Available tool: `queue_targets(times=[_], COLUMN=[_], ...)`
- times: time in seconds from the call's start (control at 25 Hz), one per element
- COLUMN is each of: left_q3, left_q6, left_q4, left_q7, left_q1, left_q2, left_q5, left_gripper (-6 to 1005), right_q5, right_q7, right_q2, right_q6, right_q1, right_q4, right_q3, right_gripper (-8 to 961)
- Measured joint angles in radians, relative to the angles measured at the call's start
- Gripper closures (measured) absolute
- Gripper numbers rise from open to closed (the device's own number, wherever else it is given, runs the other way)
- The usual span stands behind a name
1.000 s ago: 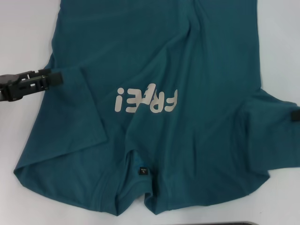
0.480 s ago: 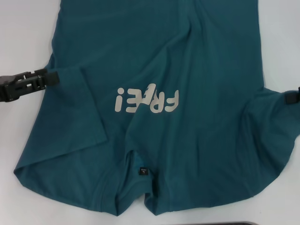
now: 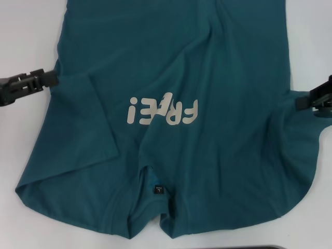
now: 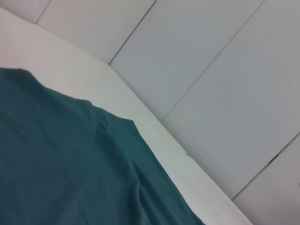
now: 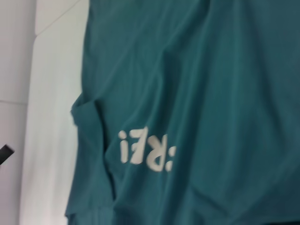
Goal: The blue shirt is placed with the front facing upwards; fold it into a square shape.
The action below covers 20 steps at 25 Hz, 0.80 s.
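Teal shirt [image 3: 181,104] lay front-up on your white bench [image 3: 26,41]. Left tool [image 3: 52,79] touched its left edge, right tool [image 3: 301,102] its right sleeve; closure unclear on the left, the right closed.

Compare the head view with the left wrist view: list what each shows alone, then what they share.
Only the head view shows the cream lettering, the small neck tag, the left gripper at the shirt's left edge and the right gripper at its right sleeve. Only the left wrist view shows the white table's outer edge and the pale panelled surface beyond it. Both show the blue shirt lying on the white table.
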Motion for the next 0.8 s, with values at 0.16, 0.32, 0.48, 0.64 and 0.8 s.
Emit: queue_targets(times=[0.16,0.32,0.48,0.64,0.8], left_q3=[0.0,0.0,0.0,0.0,0.0], left_q6=[-0.019,-0.043,-0.059,-0.07,-0.079], left_q4=[0.0,0.0,0.0,0.0,0.0], left_q7=[0.0,-0.017,-0.029,-0.03,-0.03], left_q1=[0.005,0.006,0.006,0.009,0.009], left_q2=[0.001,0.005,0.007,0.007,0.006], left_q5=[-0.018,-0.02,-0.02,-0.021,-0.022], left_gripper=[295,295,295,295,296], right_q5=[0.0,0.0,0.0,0.0,0.0], right_q7=[0.001,-0.004,-0.01,-0.012,-0.013], right_q2=[0.019,0.028,0.031,0.032,0.029], right_q6=[-0.001,0.008,0.02,0.019,0.015], right_q1=[0.015,0.029,0.042,0.047,0.047], right_q4=[0.023,0.064,0.104,0.117,0.117], right_q3=[0.0,-0.001,-0.003,-0.004,-0.005], right_gripper=[933,930,927,923,851])
